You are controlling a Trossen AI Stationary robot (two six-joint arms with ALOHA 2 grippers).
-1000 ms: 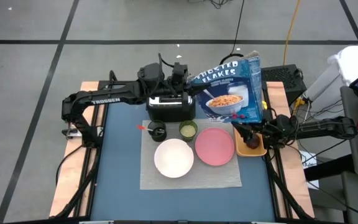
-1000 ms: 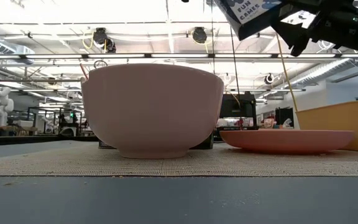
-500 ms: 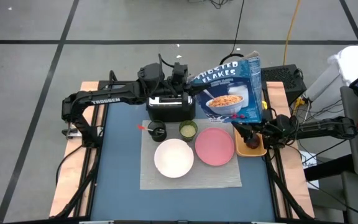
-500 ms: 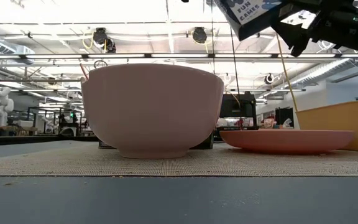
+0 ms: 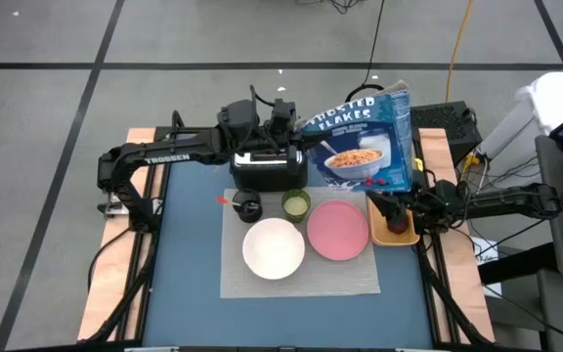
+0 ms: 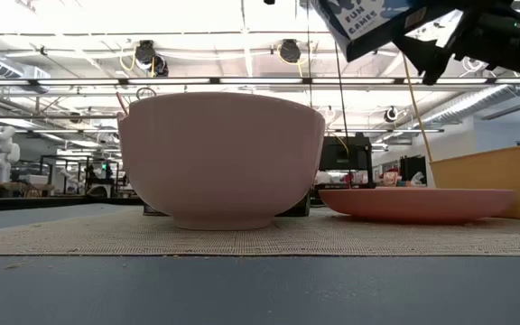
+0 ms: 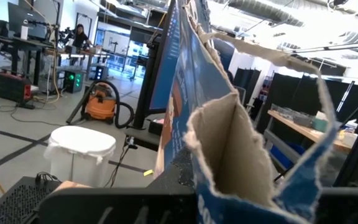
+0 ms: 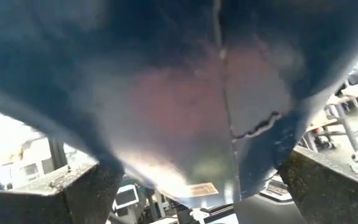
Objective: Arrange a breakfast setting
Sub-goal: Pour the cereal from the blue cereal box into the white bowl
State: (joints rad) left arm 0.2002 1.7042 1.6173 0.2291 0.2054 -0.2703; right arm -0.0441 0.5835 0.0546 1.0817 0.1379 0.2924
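Above the far right of the table (image 5: 189,264), the cereal box (image 5: 360,142) hangs in the air, tilted, between your two arms. Over the last second it has barely shifted: only its lower corner has sagged a touch in the low view, while everything on the mat (image 5: 360,279) has stayed put. The left tool (image 5: 296,122) is clamped shut on the torn flap at the box's open end, above the toaster (image 5: 268,168). The right tool (image 5: 387,202) sits at the box's bottom end, over the orange tray (image 5: 399,233); you cannot tell whether it grips or has let go. Since the box stays aloft, treat the left arm as carrying it, probably on thin cardboard that could tear or swing. The bowl (image 5: 273,247) and plate (image 5: 337,230) sit side by side on the mat, with the green cup (image 5: 295,203) and black cup (image 5: 248,207) just behind them and the spoon (image 5: 223,199) showing beside the black cup, so the box looks like the last piece to place. Room is tight beneath it: toaster, green cup, plate and tray all crowd that corner, and the tray lies close to the table's right edge. The bare blue surface left of the mat and the mat's empty near strip give you clear space.
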